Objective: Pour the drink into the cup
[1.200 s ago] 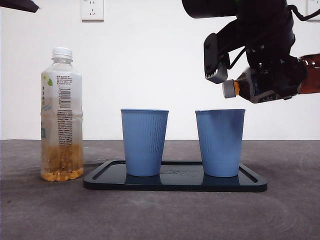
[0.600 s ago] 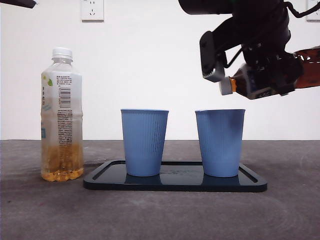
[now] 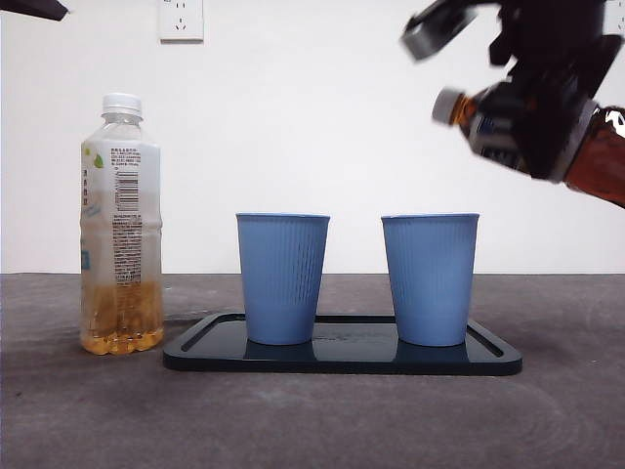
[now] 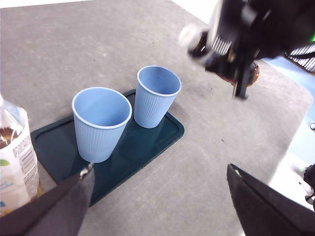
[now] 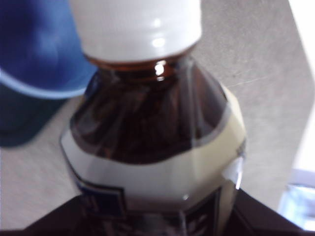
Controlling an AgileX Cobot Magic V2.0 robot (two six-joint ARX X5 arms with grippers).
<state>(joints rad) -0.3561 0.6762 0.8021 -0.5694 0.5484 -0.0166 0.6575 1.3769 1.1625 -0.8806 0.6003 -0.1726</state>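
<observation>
A brown drink bottle (image 3: 518,132) with a white cap on hangs high at the right, tilted with its neck up and to the left. My right gripper (image 3: 508,107) is shut on its body. The right wrist view fills with the bottle (image 5: 152,128) between the right gripper (image 5: 157,216) jaws. Two blue cups (image 3: 282,278) (image 3: 430,278) stand upright on a dark tray (image 3: 342,357); the bottle's cap is above and slightly right of the right-hand cup. My left gripper (image 4: 157,196) is open and holds nothing, high up to the left of the cups.
A clear bottle (image 3: 120,225) with a white cap and pale yellow drink at its bottom stands left of the tray (image 4: 167,132). It shows at the left wrist picture's edge too (image 4: 15,157). The waiting arm's black tip (image 3: 29,8) is at the top left corner.
The right gripper has turned with the brown bottle. The bottle's neck went from about level over the right-hand cup to pointing upward.
</observation>
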